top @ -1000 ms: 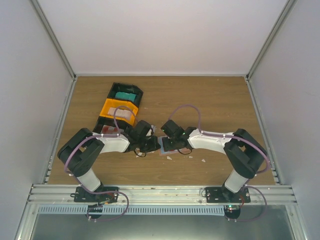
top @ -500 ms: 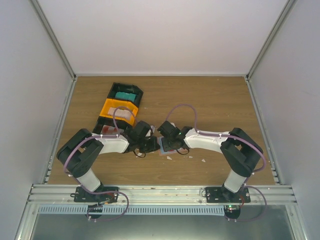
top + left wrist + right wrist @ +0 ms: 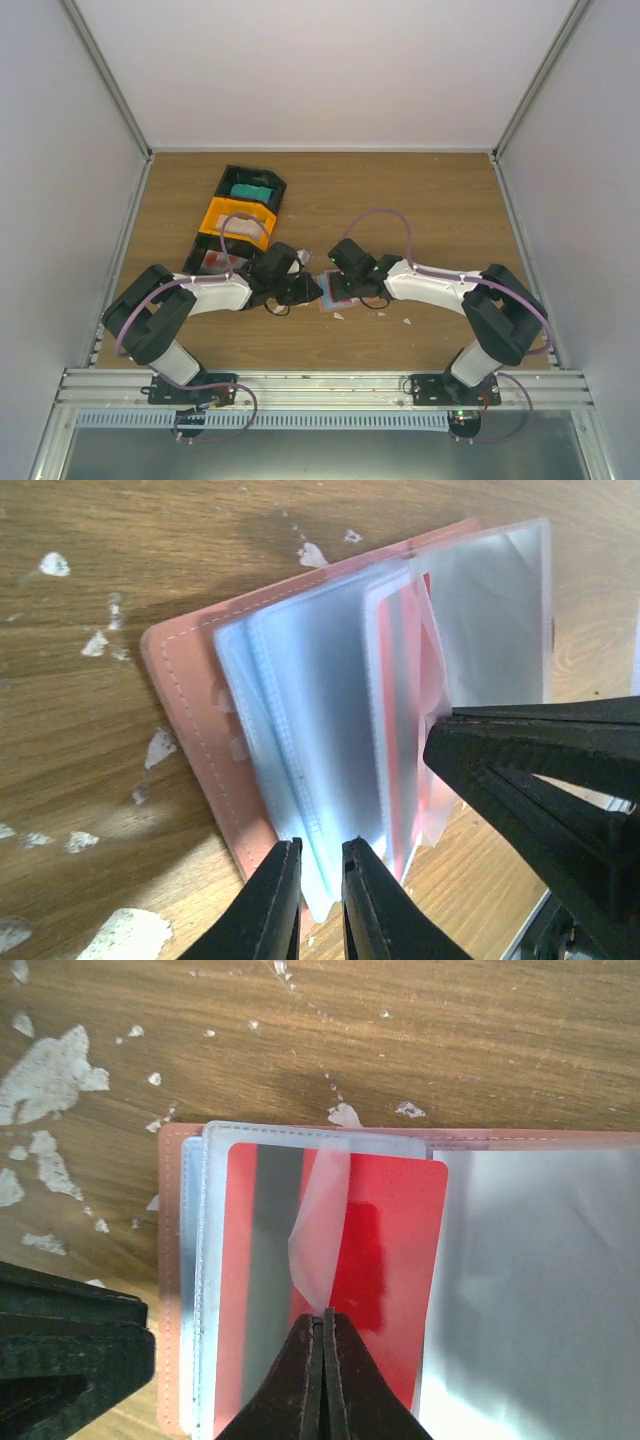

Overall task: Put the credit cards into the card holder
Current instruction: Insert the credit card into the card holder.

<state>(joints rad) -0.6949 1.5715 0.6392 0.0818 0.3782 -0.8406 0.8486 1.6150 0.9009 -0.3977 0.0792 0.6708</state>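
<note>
since a second ago the right arm [image 3: 440, 283] has swung its elbow out toward the right wall, and the left arm [image 3: 215, 293] has drawn its elbow toward the near left corner. both wrists stay over the card holder [image 3: 168, 1260], which lies open on the wooden table [image 3: 430, 200] between them. the right gripper [image 3: 322, 1318] has closed and is now pressed together on a curl of clear film [image 3: 318, 1220] lifted over the red card [image 3: 395, 1250]. that card lies inside the open holder among its sleeves, with a grey stripe down its face; any print is too blurred to read. the left gripper [image 3: 320, 848] stands slightly apart, astride the near edge of the clear sleeves [image 3: 310, 710]. white scraps [image 3: 50, 1070] dot the wood nearby.
</note>
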